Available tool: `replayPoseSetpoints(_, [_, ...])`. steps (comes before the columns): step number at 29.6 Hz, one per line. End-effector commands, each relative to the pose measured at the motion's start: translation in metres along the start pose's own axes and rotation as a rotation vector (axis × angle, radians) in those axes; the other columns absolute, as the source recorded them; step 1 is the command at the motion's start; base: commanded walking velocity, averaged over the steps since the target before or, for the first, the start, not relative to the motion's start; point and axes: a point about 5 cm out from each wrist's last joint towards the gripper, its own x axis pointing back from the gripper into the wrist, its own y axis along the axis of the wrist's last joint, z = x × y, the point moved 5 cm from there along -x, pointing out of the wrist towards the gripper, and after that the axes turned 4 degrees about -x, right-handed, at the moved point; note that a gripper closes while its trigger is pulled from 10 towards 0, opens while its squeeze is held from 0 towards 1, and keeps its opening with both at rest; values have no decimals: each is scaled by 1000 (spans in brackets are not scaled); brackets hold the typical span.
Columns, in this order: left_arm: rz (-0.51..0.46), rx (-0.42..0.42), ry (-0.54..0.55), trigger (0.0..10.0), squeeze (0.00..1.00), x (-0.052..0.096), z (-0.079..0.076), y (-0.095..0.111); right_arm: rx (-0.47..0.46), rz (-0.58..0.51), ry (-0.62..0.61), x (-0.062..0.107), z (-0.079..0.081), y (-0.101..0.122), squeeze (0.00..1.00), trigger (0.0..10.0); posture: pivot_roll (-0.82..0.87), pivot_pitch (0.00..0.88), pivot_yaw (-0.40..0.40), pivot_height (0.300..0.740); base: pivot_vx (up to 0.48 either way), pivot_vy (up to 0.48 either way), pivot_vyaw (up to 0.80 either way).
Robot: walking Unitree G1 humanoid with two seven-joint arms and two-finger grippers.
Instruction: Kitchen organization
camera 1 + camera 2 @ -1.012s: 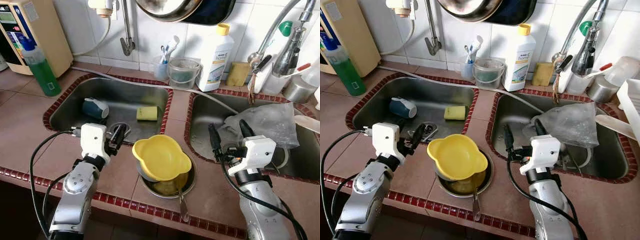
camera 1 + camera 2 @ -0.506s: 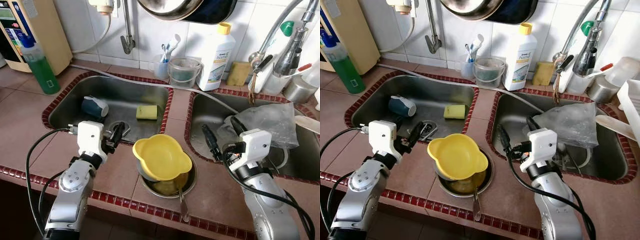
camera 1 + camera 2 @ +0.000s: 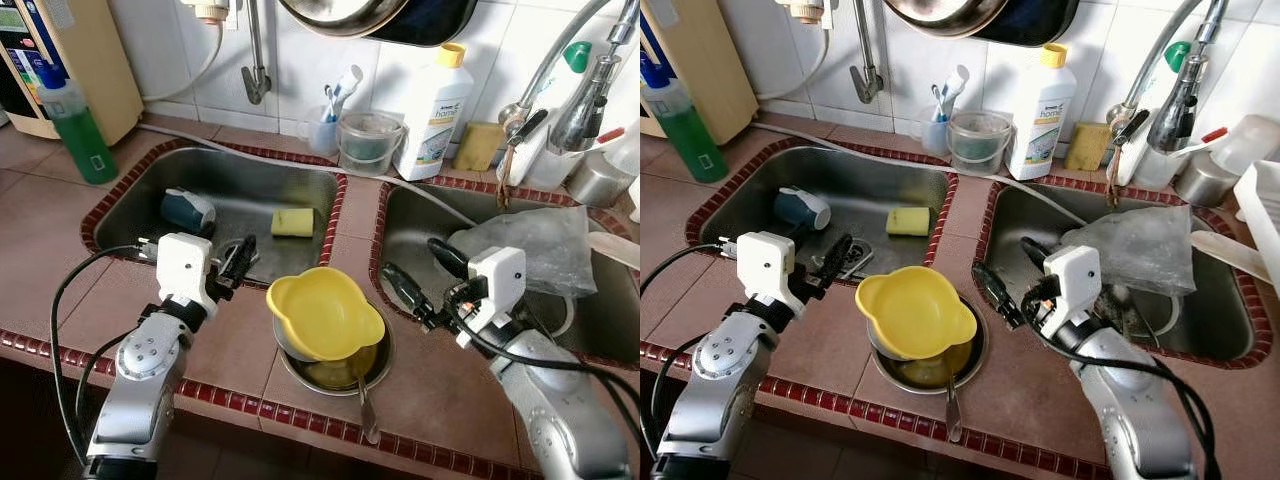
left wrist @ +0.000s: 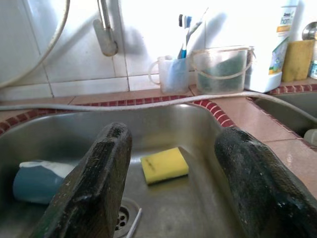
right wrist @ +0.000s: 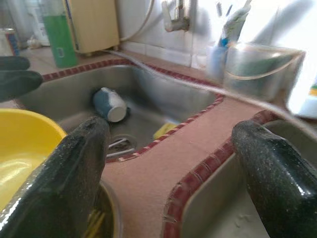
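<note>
Yellow bowl (image 3: 323, 315) atop a steel pot (image 3: 340, 368) at 6 o'clock on the counter between two sinks. Left gripper (image 3: 238, 263) spread, at 9 o'clock of bowl. Right gripper (image 3: 420, 278) spread wide, at 3 o'clock, near but not touching. Left wrist view: sponge (image 4: 164, 164), blue mug (image 4: 37, 180) lying in left sink (image 3: 130, 190). Plastic bag (image 3: 535, 245) in right sink. Detergent bottle (image 3: 433, 113) at 12 o'clock, label partly legible: "home".

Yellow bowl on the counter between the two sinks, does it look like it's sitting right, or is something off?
It looks off. The yellow bowl sits tilted on a steel pot that rests on the counter between the sinks, not nested flat. A utensil handle sticks out from under it toward the counter's front edge. Nothing looks spilled.
</note>
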Motion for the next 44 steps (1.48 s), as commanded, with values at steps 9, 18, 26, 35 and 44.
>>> replayPoseSetpoints(9, [-24, -35, -36, 10000, 0, 2, -11, 11, -31, 28, 114, -11, -1, 15, 0, 10000, -81, 106, -65, 740, 0, 0, 0])
replayPoseSetpoints(18, [-34, -35, -36, 10000, 0, 5, -15, 17, -97, 84, 231, -29, 9, 16, 0, 10000, -63, 121, -76, 740, 0, 0, 0])
replayPoseSetpoints(26, [-45, -27, -23, 10000, 0, 5, -15, 21, -121, 146, 366, -29, 24, 11, 0, 10000, -53, 125, -89, 740, 0, 0, 0])
replayPoseSetpoints(35, [-44, -22, -15, 10000, 0, 4, -16, 22, -132, 233, 427, -23, 31, -6, 0, 10000, -49, 126, -97, 740, 0, 0, 0])
replayPoseSetpoints(44, [-56, -15, -23, 10000, 0, 3, -20, 25, -144, 284, 390, -31, 17, -12, 0, 10000, -49, 115, -106, 740, 0, 0, 0])
